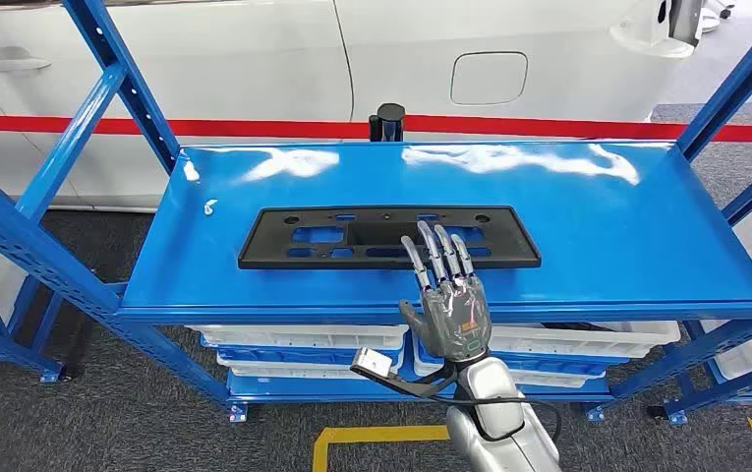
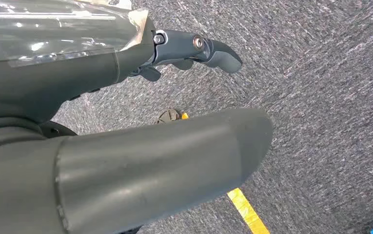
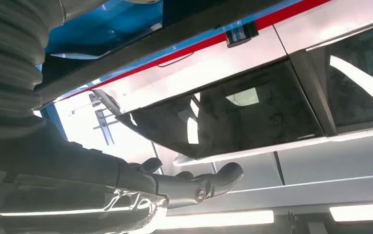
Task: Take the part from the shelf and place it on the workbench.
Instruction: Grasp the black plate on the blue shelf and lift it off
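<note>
The part is a long flat black plastic plate with cut-outs, lying flat across the middle of the blue shelf top. My right hand reaches in from below, palm down, its straight, slightly spread fingers lying over the part's near edge, right of its middle. It grips nothing. In the right wrist view that hand shows below the shelf's blue surface. My left hand hangs over grey carpet with a finger stretched out, holding nothing.
A white car behind a red barrier belt stands close behind the shelf. A small black cylinder sits at the shelf's back edge. White bins fill the lower tier. Blue uprights flank both sides. Yellow tape marks the floor.
</note>
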